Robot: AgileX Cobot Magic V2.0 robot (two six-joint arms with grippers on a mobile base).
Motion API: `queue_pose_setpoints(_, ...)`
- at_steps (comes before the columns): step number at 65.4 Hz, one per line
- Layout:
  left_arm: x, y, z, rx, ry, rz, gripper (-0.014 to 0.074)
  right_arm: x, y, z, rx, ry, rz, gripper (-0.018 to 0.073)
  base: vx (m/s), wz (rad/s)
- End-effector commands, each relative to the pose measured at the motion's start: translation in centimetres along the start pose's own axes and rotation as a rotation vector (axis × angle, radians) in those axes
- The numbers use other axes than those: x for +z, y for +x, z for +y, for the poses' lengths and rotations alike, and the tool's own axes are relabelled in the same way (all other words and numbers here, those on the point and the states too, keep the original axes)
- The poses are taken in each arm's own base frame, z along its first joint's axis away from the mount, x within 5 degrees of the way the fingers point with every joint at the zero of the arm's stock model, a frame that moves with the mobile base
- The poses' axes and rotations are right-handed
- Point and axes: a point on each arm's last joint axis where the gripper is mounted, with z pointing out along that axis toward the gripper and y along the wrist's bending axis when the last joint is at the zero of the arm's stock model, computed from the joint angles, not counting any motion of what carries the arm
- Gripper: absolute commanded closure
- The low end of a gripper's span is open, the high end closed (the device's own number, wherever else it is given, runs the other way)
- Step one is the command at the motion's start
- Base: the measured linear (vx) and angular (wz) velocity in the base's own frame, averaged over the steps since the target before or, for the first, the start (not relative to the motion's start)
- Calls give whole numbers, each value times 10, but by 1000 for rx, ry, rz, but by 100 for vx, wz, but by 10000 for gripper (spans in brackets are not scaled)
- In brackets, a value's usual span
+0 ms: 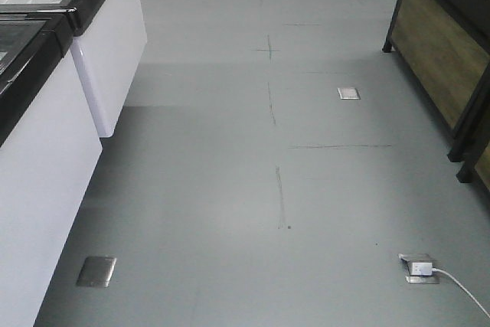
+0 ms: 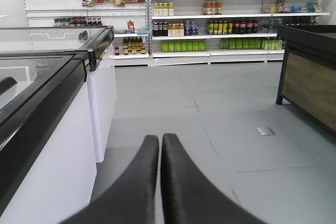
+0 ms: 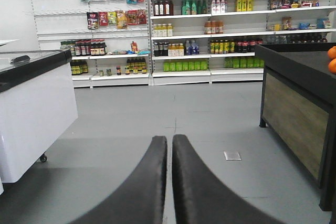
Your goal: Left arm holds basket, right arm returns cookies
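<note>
The basket and the cookies are out of view in every frame. My left gripper points down a shop aisle over bare grey floor, its two black fingers pressed almost together with nothing between them. My right gripper is likewise shut and empty, aimed at the same aisle. Neither arm shows in the front-facing view, which holds only floor and furniture.
White chest freezers with black rims line the left side. A dark wood-panelled display stand stands on the right. Stocked shelves fill the back wall. Floor sockets and a plug with white cable lie on the grey floor.
</note>
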Motion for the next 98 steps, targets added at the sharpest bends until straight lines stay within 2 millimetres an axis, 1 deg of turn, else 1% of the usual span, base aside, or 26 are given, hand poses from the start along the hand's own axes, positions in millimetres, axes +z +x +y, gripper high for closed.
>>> queue_pose_setpoints(1,-4,-20,-1,-4,10,-137,603,-1,-1,0,-17,0,-68,570,0,0)
queue_pose_setpoints(11,-4,-22,-1,-6,11,-158,603,-1,-1,0,-17,0,-67,570,0,0)
queue_pose_setpoints(17,-5,-28,-1,-45,15,-209,603,-1,-1,0,-17,0,-67,570,0,0)
queue_pose_setpoints(22,-8,-41,-1,-101,25,-270,603,-1,-1,0,-17,0,-67,570,0,0)
queue_pose_setpoints(33,-14,-80,-3,-104,31,-330,603,-1,-1,0,-17,0,-67,570,0,0)
queue_pose_setpoints(36,-11,-94,-3,-104,30,-310,603,-1,-1,0,-17,0,-68,570,0,0)
queue_pose_setpoints(42,-1,-114,-4,-97,24,-216,603,-1,-1,0,-17,0,-68,570,0,0)
queue_pose_setpoints(48,13,-130,-5,-86,17,-106,603,-1,-1,0,-17,0,-68,570,0,0)
queue_pose_setpoints(54,27,-142,-6,-86,12,-18,603,-1,-1,0,-17,0,-68,570,0,0)
queue_pose_setpoints(57,34,-144,-6,-86,9,20,603,-1,-1,0,-17,0,-68,570,0,0)
queue_pose_setpoints(61,42,-142,-6,-86,6,60,603,-1,-1,0,-17,0,-68,570,0,0)
queue_pose_setpoints(71,54,-136,-6,-86,2,114,603,-1,-1,0,-17,0,-68,570,0,0)
queue_pose_setpoints(86,59,-134,-6,-83,0,132,594,-1,-1,0,-17,-1,-69,570,0,0)
queue_pose_setpoints(92,59,-135,-6,-77,0,130,571,-1,-1,0,-17,-1,-69,570,0,0)
queue_pose_setpoints(98,59,-134,-6,-73,-1,137,525,-1,-1,0,-17,-1,-69,570,0,0)
